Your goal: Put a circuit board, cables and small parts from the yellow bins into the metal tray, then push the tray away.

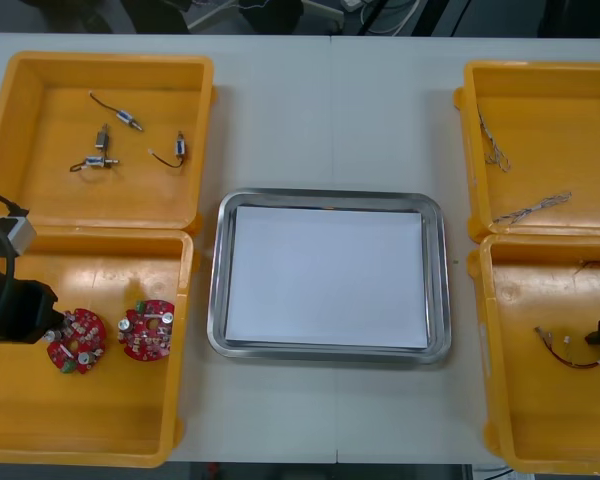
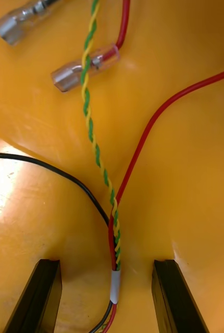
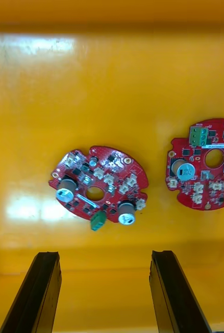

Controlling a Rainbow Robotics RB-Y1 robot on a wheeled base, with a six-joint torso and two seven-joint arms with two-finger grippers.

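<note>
Right gripper (image 2: 106,265): fingers stood wide apart, gripping nothing. The cable (image 2: 114,223) ran up the gap between them, and its white sleeve (image 2: 114,286) was clear of both fingers. Beyond the tips the bundle split into a green-and-yellow twist, a red lead and a black lead. Two metal terminals (image 2: 83,67) lay farther out on the bin floor. All this was in the near right bin (image 1: 540,430), right of the tray (image 1: 217,270).

Left gripper (image 3: 104,255): fingers were also spread, holding nothing. A board (image 3: 98,187) lay flat just past the tips, lined up with the gap and touched by neither finger. A second board (image 3: 206,164) lay just beside it, on the tray side, and the two were apart. Both were in the near left bin (image 1: 90,410), left of the tray.

The tray sat in the middle between the bins, white inside, with nothing in it. Behind the boards, the far left bin (image 1: 60,110) held several small metal parts (image 1: 105,150). Across the tray from it, the far right bin (image 1: 570,120) held two twisted cables (image 1: 532,209).
</note>
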